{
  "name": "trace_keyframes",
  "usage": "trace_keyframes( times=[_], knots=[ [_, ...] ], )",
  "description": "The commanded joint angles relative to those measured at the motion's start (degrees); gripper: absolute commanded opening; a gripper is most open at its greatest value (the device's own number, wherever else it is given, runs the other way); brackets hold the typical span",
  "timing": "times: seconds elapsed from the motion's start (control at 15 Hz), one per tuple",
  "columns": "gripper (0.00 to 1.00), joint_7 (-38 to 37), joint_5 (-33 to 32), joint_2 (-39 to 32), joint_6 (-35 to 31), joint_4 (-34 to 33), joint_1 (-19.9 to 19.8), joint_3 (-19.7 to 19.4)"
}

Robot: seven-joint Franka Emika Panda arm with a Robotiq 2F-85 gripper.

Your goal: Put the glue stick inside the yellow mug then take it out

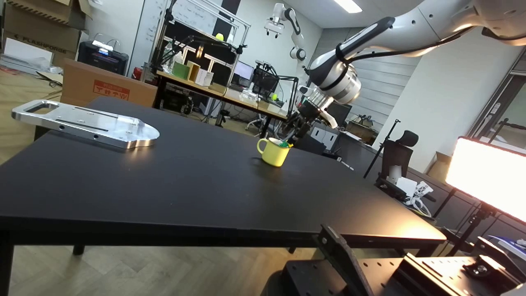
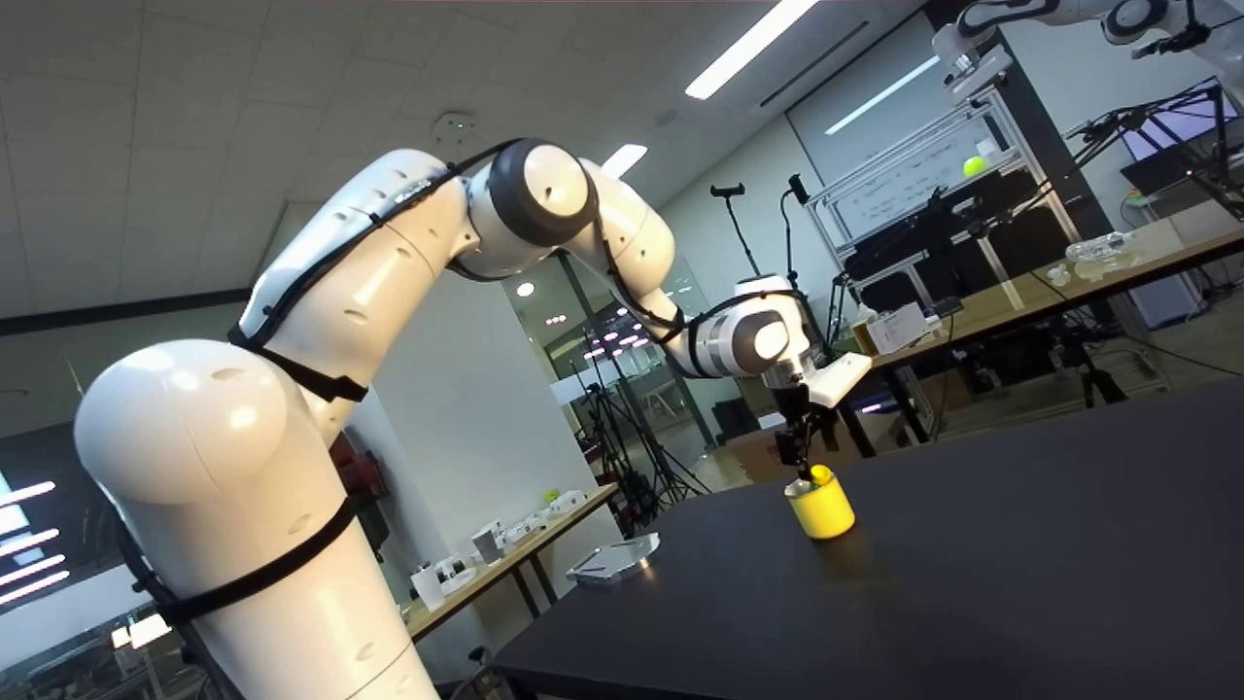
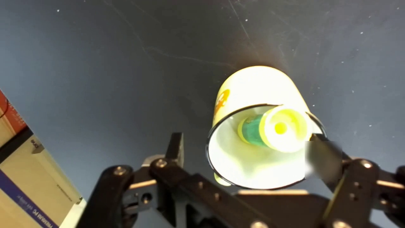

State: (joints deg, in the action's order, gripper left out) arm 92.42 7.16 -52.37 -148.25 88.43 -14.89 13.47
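The yellow mug (image 1: 274, 155) stands on the dark table in both exterior views (image 2: 824, 509). In the wrist view the mug (image 3: 258, 87) looks washed out, with a pale inside and a dark rim. The glue stick (image 3: 253, 130), green with yellow ends, is inside the mug, tilted, with its wide end at the rim. Its green and yellow top (image 1: 284, 144) shows above the rim in both exterior views (image 2: 822, 474). My gripper (image 3: 248, 137) is open above the mug, fingers wide apart, holding nothing. Its right finger overlaps the rim beside the glue stick; I cannot tell if they touch.
A flat silver metal plate (image 1: 86, 123) lies on the table (image 1: 185, 185), away from the mug; it shows only in the exterior views (image 2: 614, 561). A cardboard box (image 1: 107, 84) stands beyond the table edge. A bright light panel (image 1: 489, 176) stands off the table.
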Motion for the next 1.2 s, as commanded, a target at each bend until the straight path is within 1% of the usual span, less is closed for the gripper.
trace_keyframes(
  times=[0.0,0.07,0.13,0.2,0.27,0.4,0.47,0.53,0.6,0.73,0.8,0.93,1.0,1.07,1.13],
  knots=[
    [0.75,5.78,4.16,1.93,-2.32,4.52,-5.97,5.86],
    [0.72,7.28,5.13,1.53,-1.19,4.39,-7.17,7.08],
    [0.66,8.47,6.14,1.41,0.26,4.36,-8.10,7.94],
    [0.58,9.58,7.10,1.15,2.80,3.86,-8.86,8.53],
    [0.51,10.25,7.89,1.10,5.14,3.49,-9.16,8.56],
    [0.37,10.23,8.64,1.61,8.48,3.24,-8.44,7.05],
    [0.81,10.27,8.76,1.93,8.81,3.46,-8.06,6.35],
    [0.77,10.16,9.05,2.09,9.00,3.59,-7.89,5.96],
    [0.77,9.92,9.21,2.30,8.39,3.84,-7.59,5.49],
    [0.88,10.06,9.07,2.47,7.06,4.23,-7.35,4.94],
    [0.96,10.07,9.09,2.46,6.68,4.30,-7.37,4.83],
    [1.00,9.78,8.86,2.37,6.50,4.20,-7.20,4.29],
    [0.66,9.94,8.66,2.33,6.13,4.19,-7.11,4.03],
    [0.70,10.03,8.64,2.38,5.76,4.29,-7.13,3.90],
    [0.70,9.88,8.61,2.47,5.26,4.44,-7.05,3.67]
  ],
)
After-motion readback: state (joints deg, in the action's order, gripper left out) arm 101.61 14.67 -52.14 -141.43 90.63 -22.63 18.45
